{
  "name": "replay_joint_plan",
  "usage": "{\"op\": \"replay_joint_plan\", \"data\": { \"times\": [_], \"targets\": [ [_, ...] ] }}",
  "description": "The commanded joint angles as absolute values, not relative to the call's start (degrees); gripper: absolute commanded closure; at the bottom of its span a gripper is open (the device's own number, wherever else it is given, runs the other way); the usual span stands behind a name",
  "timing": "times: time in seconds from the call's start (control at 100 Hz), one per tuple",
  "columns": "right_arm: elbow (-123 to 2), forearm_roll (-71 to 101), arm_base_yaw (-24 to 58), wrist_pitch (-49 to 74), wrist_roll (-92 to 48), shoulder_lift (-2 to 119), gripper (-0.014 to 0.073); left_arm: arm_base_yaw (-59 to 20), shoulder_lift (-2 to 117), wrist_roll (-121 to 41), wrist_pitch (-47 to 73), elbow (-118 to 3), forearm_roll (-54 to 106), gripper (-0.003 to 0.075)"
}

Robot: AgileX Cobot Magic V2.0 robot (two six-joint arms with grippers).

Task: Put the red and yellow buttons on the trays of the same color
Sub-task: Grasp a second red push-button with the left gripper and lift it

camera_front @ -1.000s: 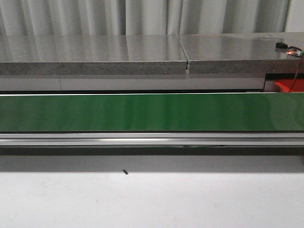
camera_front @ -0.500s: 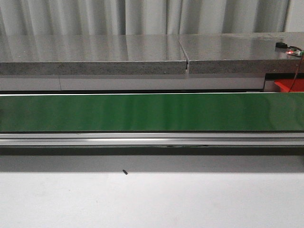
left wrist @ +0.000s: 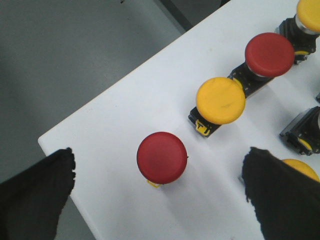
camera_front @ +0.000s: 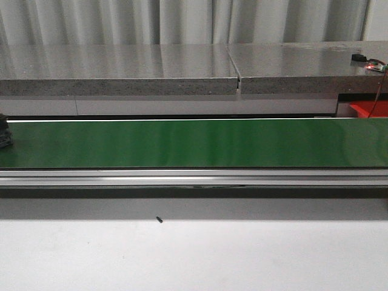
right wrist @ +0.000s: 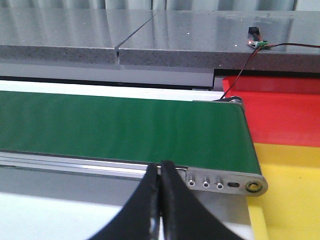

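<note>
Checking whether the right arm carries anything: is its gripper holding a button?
No, the right gripper is shut with its fingers pressed together and nothing between them.

I can't read any text, label, brand, number or sign in any of my 3 views. The button caps under my left wrist camera, such as the nearest red button (left wrist: 161, 157) and the yellow button (left wrist: 220, 100) beside it, are plain with no lettering I can see. The yellow marks on the yellow button's black base (left wrist: 201, 127) are too small for me to tell whether they are characters. The green conveyor belt (camera_front: 194, 143) and its metal end plate (right wrist: 225, 184) carry no marking I can make out, and the small circuit board (right wrist: 258, 44) on the grey counter is too tiny to read
</note>
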State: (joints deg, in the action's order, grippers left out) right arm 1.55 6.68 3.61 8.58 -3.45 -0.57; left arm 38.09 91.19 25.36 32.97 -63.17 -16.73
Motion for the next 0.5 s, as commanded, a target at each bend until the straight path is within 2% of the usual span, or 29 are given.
{"op": "replay_joint_plan", "data": {
  "times": [0.0, 0.49],
  "targets": [
    [0.63, 6.76, 3.69, 3.8, -3.58, -1.71, 0.0662, 38.06, 90.37, 26.16, 29.62, -65.43, -18.24, 0.0084],
    [0.63, 6.76, 3.69, 3.8, -3.58, -1.71, 0.0662, 38.06, 97.43, 26.16, 30.78, -67.08, -18.29, 0.0084]
  ]
}}
